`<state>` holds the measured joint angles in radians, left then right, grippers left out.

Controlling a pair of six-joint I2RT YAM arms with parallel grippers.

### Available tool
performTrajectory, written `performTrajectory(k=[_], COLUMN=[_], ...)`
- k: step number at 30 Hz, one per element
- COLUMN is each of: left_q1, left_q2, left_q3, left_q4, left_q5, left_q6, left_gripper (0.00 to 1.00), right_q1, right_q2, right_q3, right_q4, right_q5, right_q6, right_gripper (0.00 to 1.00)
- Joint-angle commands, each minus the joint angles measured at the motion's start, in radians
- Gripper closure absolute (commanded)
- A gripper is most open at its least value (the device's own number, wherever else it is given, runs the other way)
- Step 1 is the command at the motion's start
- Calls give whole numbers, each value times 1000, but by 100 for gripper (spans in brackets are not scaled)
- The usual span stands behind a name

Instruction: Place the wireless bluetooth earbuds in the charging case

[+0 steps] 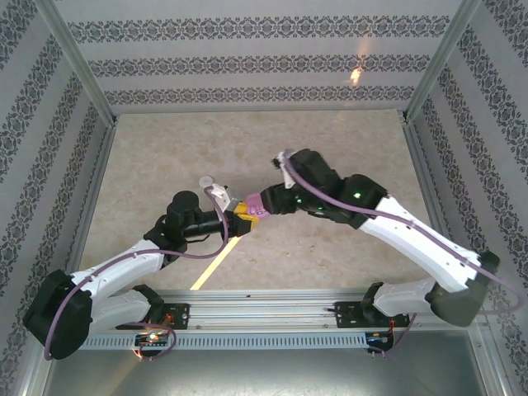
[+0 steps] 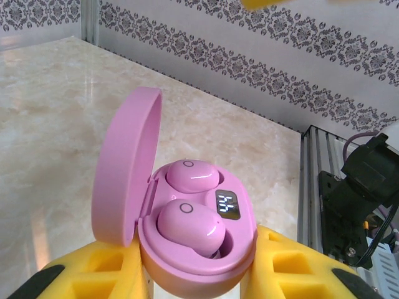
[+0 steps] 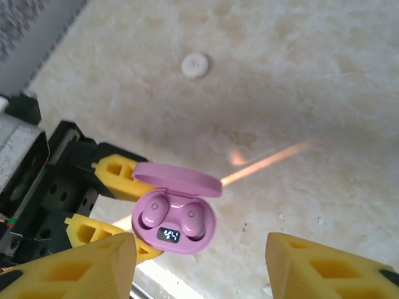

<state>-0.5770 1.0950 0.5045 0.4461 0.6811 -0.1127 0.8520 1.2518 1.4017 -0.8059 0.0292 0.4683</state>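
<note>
Left wrist view: an open pink charging case, with two pink earbuds seated inside, is being gripped by the left tool. The right tool is being held open and empty overhead. It should probably be lifted straight, clear of the lid.

Left wrist view: left gripper fingers cut off by bottom edge; underside of pink charging case hidden between them. Nearer earbud sunk in well, lower half hidden. Yellow piece clipped by top edge, cannot tell what. Right wrist view: right gripper fingers cut by bottom edge; white disc on table too small to identify. Top view: earbuds in case too small to tell apart.
</note>
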Motion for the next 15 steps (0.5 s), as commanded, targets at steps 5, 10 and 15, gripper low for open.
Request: performTrajectory(k=[5, 10, 15], left_q1=[-20, -29, -42], left_q2=[16, 36, 59], left_q3=[62, 90, 110], left_q4=[73, 79, 82], left_q5=[41, 62, 70], left_q6=[1, -8, -10], left_gripper=[96, 96, 96], right_q1=[-187, -270, -300], right_q2=[-76, -36, -14], right_q3=[-162, -210, -244], right_q4=[209, 294, 370], right_q5=[-263, -402, -470], right_q6=[203, 301, 356], right_gripper=[36, 35, 35])
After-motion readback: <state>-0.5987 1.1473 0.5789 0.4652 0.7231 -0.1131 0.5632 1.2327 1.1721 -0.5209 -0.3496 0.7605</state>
